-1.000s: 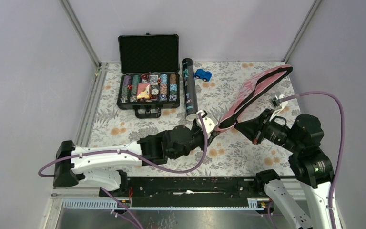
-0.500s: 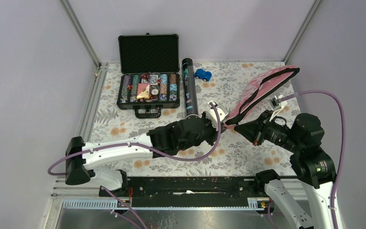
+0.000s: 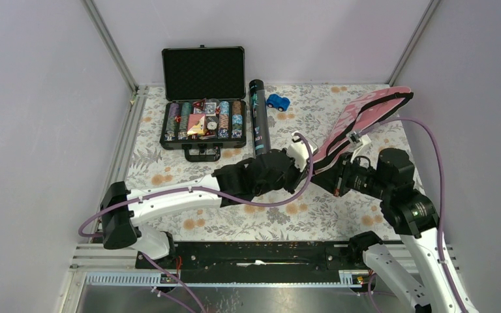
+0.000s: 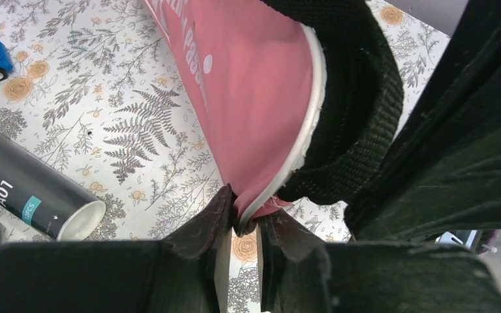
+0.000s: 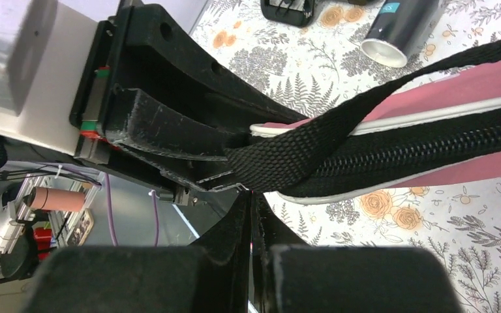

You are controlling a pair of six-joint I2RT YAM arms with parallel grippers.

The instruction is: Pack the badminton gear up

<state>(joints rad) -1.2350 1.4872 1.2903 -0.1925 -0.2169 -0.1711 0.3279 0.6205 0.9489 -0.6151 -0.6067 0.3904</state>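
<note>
The pink racket cover (image 3: 365, 114) with its black strap (image 5: 313, 147) hangs slanted above the table's right side, far end high. My left gripper (image 3: 308, 162) is shut on the cover's lower tip; the left wrist view shows the pink fabric (image 4: 248, 98) pinched between the fingers of the left gripper (image 4: 244, 218). My right gripper (image 3: 329, 177) is shut beside it, its tips (image 5: 251, 195) on the strap and zip edge. The black tube (image 3: 258, 120) lies on the table. Rackets and shuttlecocks are out of view.
An open black poker chip case (image 3: 202, 120) stands at the back left, beside the tube. A small blue toy car (image 3: 278, 102) sits right of the tube's far end. Enclosure walls and frame posts (image 3: 111, 45) close in the table.
My left arm has moved right, still shut on the cover's lower tip. My right gripper has shifted left and closer to it. The cover's far end has risen slightly.
</note>
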